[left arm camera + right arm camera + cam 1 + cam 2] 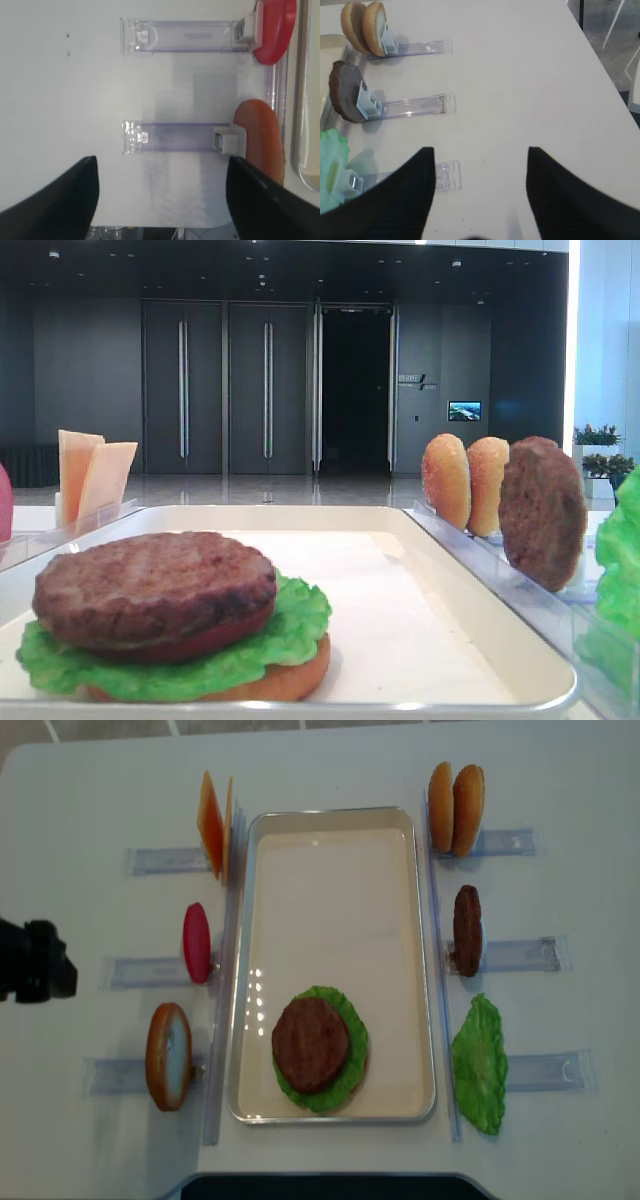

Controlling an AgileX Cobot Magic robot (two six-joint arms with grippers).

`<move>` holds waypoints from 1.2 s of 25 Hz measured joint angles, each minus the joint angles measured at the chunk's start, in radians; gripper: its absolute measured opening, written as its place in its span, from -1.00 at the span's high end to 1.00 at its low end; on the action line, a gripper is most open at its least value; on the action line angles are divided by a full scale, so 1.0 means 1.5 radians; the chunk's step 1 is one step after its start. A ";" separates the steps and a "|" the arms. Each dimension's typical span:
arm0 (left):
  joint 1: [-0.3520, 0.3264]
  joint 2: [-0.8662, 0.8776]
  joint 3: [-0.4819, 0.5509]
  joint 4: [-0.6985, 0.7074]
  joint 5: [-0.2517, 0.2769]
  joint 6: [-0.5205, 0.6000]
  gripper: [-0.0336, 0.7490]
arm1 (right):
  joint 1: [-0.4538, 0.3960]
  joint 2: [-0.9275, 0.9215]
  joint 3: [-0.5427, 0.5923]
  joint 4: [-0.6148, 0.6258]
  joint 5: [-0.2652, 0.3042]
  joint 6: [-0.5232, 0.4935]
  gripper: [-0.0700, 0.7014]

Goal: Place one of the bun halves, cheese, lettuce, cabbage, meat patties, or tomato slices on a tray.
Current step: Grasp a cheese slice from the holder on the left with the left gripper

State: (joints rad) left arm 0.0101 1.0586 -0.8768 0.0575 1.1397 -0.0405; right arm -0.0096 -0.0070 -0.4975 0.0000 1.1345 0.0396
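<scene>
Tray (255, 920) bearing a stacked patty (311, 1043) on lettuce (352, 1025), apparently atop bun; both grippers (160, 200) (479, 195) spread, empty.

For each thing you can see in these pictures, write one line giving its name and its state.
tray: holds one stack, rest bare.
stack: meat patty on lettuce, bun beneath.
spare patty: upright in its rack.
two bun halves: upright, side by side.
spare lettuce: at its rack.
cheese: upright in its rack.
tomato slice: upright.
left bun half: upright.
left pincer: open, empty.
right pincer: open, empty.
</scene>
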 joint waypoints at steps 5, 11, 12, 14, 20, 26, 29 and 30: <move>0.000 0.115 -0.083 0.000 -0.009 -0.014 -0.61 | 0.000 0.000 0.000 0.000 0.000 0.000 -0.26; 0.000 0.267 -0.213 -0.001 0.001 -0.016 -0.61 | 0.000 0.000 0.000 0.000 0.000 0.000 -0.26; 0.000 0.289 -0.235 -0.004 0.007 -0.016 -0.61 | 0.000 0.000 0.000 0.000 0.000 0.000 -0.26; 0.000 0.337 -0.284 -0.009 0.024 -0.016 -0.61 | 0.000 0.000 0.000 0.000 0.000 0.000 -0.26; 0.000 0.469 -0.431 -0.014 0.052 -0.025 -0.61 | 0.000 0.000 0.000 0.000 0.000 0.000 -0.26; -0.003 0.570 -0.559 -0.015 0.054 -0.032 -0.61 | 0.000 0.000 0.000 0.000 0.000 0.000 -0.26; -0.013 0.612 -0.609 -0.014 0.054 -0.046 -0.61 | 0.000 0.000 0.000 0.000 0.000 0.000 -0.26; -0.017 0.625 -0.623 -0.013 0.054 -0.048 -0.61 | 0.000 0.000 0.000 0.000 0.000 0.000 -0.26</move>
State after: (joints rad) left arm -0.0159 1.9968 -1.8120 0.0380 1.2211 -0.1120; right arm -0.0096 -0.0070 -0.4975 0.0000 1.1345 0.0396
